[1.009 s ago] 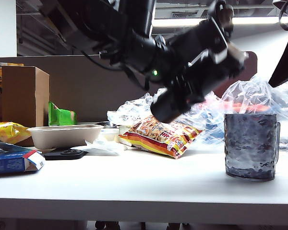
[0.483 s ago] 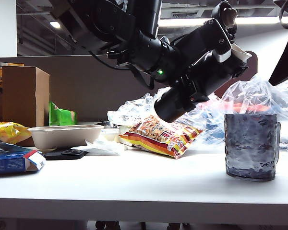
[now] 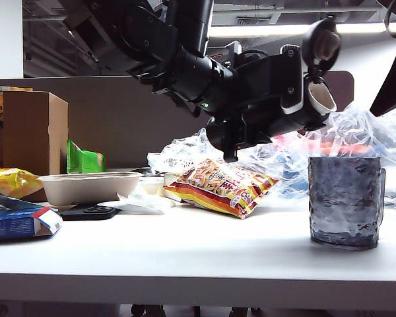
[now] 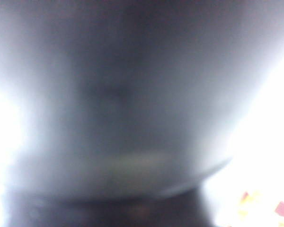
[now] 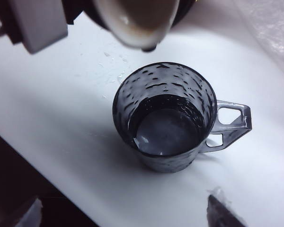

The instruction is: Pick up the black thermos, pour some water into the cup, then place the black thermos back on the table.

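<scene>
The cup (image 3: 346,201) stands on the table (image 3: 185,257), right of the snack bag (image 3: 218,187). The left gripper (image 3: 261,99) holds the thermos (image 3: 277,105) tipped above the cup's left. A bowl (image 3: 86,187) sits far left.

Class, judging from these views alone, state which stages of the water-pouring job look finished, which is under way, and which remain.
Done: the left gripper has the tall matte-black thermos lifted off the white table.

In hand: it lies tipped, pale spout above the dimpled grey cup, which holds some water; no stream shows.

Left: finishing the pour and standing it back down. The right gripper is partly in view.
</scene>
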You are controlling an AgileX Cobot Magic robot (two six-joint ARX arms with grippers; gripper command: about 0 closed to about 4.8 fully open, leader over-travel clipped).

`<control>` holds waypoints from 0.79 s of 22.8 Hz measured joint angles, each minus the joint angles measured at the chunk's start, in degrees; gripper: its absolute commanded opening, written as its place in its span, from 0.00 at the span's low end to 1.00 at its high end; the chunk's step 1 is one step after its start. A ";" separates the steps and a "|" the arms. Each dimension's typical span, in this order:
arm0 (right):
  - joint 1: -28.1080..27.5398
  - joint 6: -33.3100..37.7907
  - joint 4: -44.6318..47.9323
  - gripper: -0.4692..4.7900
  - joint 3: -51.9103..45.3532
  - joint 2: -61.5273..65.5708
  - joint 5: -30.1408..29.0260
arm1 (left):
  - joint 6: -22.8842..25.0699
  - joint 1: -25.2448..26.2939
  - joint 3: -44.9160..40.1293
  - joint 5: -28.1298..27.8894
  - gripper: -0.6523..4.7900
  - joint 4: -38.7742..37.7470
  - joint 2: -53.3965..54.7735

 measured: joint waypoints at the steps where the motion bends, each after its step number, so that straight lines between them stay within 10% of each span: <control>1: 0.00 0.00 0.00 1.00 0.00 0.00 0.00 | 1.38 -0.02 0.00 0.70 0.12 0.00 0.00; 18: 0.00 0.00 -0.94 1.00 0.00 -0.02 0.00 | 18.47 -0.04 3.89 2.40 0.12 1.77 -0.02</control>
